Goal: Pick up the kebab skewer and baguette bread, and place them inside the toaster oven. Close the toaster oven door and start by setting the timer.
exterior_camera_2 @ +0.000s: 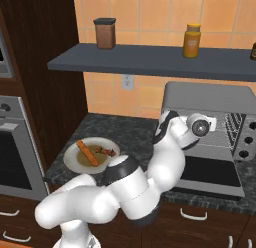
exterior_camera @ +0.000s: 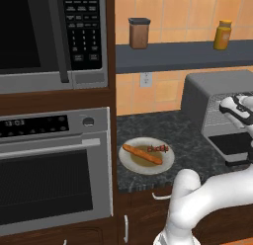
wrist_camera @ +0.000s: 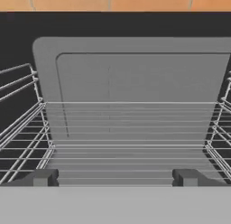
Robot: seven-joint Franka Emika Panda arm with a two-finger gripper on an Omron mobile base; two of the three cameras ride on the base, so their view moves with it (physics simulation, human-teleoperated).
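The kebab skewer (exterior_camera: 159, 149) (exterior_camera_2: 105, 152) and the longer orange-brown baguette bread (exterior_camera: 142, 154) (exterior_camera_2: 87, 153) lie side by side on a pale plate (exterior_camera: 129, 162) (exterior_camera_2: 72, 162) on the dark counter. To their right stands the grey toaster oven (exterior_camera: 207, 91) (exterior_camera_2: 210, 97). The toaster oven door (exterior_camera: 237, 145) (exterior_camera_2: 210, 176) is folded down flat. My gripper (exterior_camera: 244, 105) (exterior_camera_2: 212, 124) (wrist_camera: 115, 178) hovers over the lowered door at the oven's mouth, far from the plate. It is open and empty, and it faces the wire rack (wrist_camera: 131, 128) inside.
A microwave (exterior_camera: 49, 36) sits above a built-in steel oven (exterior_camera: 49, 175) left of the counter. A wall shelf (exterior_camera_2: 150, 59) above the counter carries a brown jar (exterior_camera: 139, 33) and a yellow bottle (exterior_camera: 223, 35). Knobs (exterior_camera_2: 246, 139) run down the toaster oven's right side.
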